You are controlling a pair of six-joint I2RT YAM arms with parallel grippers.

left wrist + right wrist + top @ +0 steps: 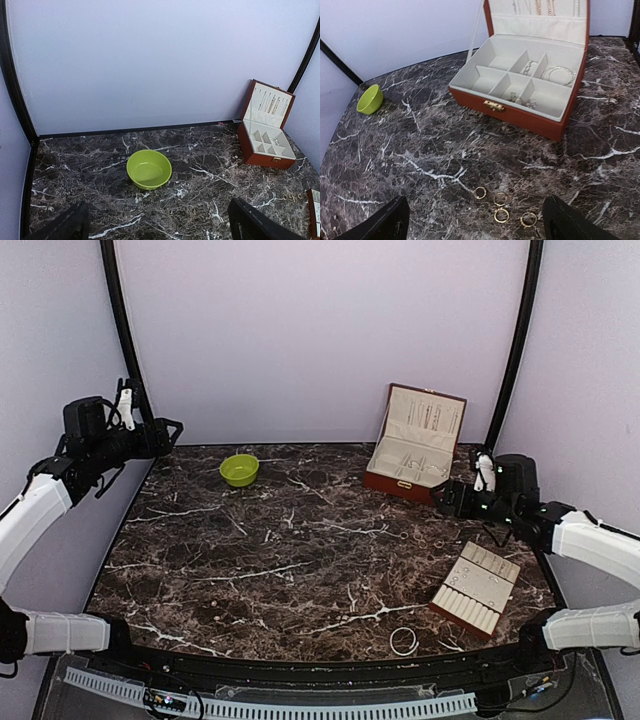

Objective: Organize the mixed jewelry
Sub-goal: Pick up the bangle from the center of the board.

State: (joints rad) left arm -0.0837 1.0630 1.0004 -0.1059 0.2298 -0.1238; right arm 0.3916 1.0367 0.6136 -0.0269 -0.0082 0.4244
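Dark white-veined marble covers the table [250, 570], with pale lilac walls behind. In the top view the left gripper [170, 435] hangs at the table's ten o'clock corner with its fingers spread, well apart from any piece. The right gripper [447, 498] sits at three o'clock, equally spread, just beside the open jewelry box [415, 455]. Of the mixed jewelry, a thin hoop [404, 641] lies flat at five o'clock, near the slotted tray [477, 587].

The left wrist view shows the green bowl [148, 169] at twelve and the box at two o'clock. No loose piece lies between the parted fingers.

In the right wrist view four small gold-toned rings [500, 198] lie flat on the marble just ahead of the wide-open gripper, toward twelve to one o'clock. The cluster trails toward four o'clock. Beyond them the box holds a bangle [559, 75] and chains. The right arm looks far nearer, so the pick is probably its own. No brand, label or writing is legible.
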